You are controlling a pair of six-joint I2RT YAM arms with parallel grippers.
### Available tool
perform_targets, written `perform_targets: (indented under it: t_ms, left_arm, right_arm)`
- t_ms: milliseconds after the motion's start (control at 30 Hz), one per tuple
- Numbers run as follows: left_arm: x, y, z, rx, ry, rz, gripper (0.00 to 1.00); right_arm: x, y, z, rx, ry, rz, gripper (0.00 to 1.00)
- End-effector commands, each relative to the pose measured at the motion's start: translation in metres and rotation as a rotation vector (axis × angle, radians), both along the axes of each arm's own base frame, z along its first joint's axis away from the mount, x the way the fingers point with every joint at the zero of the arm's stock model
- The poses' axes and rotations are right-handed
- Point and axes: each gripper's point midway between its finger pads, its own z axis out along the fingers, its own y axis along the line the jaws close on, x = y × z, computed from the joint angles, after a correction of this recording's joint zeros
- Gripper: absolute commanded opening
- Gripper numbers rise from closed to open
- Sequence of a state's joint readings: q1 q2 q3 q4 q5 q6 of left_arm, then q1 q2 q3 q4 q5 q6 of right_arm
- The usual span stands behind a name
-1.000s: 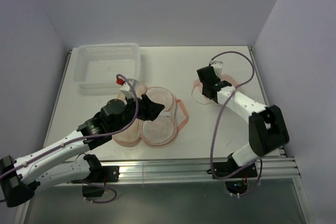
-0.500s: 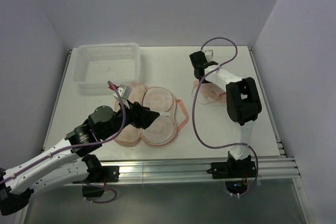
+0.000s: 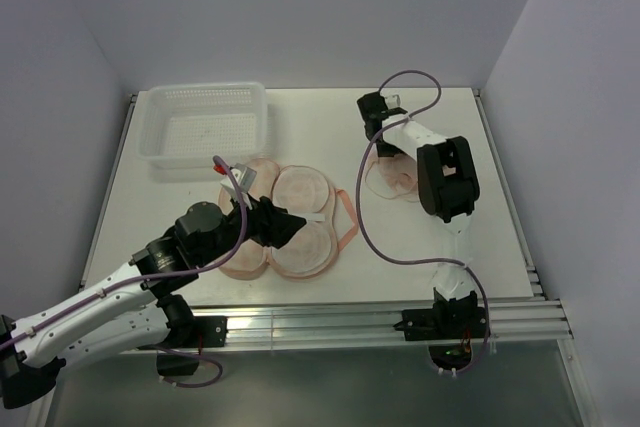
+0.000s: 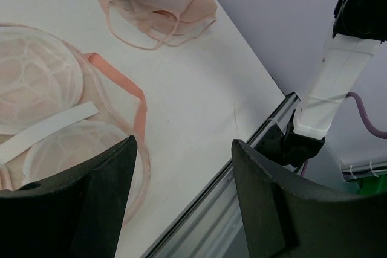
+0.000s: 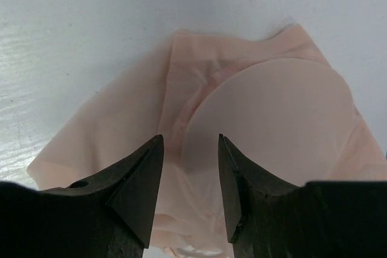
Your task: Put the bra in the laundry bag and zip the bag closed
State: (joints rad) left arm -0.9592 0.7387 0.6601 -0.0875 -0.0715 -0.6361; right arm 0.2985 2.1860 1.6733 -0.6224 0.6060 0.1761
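Note:
The laundry bag (image 3: 300, 189) lies open and flat at the table's middle, its pale mesh lining (image 4: 36, 83) facing up and a pink loop (image 4: 124, 89) trailing off its right side. The bra (image 3: 398, 175), pale peach with rounded cups, lies on the table to the right of the bag, apart from it. My right gripper (image 3: 380, 145) points down at the bra's far left edge. In the right wrist view that gripper (image 5: 190, 138) is open, with the bra's fabric (image 5: 266, 119) below the gap. My left gripper (image 3: 292, 223) hovers over the bag, open and empty (image 4: 182, 143).
A white lattice basket (image 3: 205, 125) stands at the far left of the table. The metal rail (image 3: 330, 319) runs along the near edge. The right arm's upright link (image 4: 329, 83) rises near the front right. Grey walls close in the table at the back and both sides.
The right arm swung down and back, carrying its gripper from on top of the bra to the bra's far left edge. The left gripper drew back slightly toward the near left.

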Motion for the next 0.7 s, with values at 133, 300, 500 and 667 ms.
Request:
perform_targets:
  t_ms: [133, 300, 500, 667]
  left_arm:
    - [0.000, -0.003, 0.012, -0.031, -0.037, -0.010, 0.70]
    - [0.000, 0.000, 0.015, -0.040, -0.044, -0.002, 0.70]
    - [0.000, 0.007, 0.025, -0.068, -0.066, 0.022, 0.70]
    - [-0.004, 0.010, 0.028, -0.083, -0.071, 0.017, 0.70]
  right_arm:
    - [0.008, -0.011, 0.009, 0.021, 0.023, -0.032, 0.46]
    - [0.007, -0.013, 0.005, 0.038, 0.073, -0.045, 0.44]
    - [-0.001, -0.014, 0.000, 0.037, 0.144, -0.051, 0.40]
    - [-0.010, -0.012, -0.003, 0.061, 0.175, -0.050, 0.39]
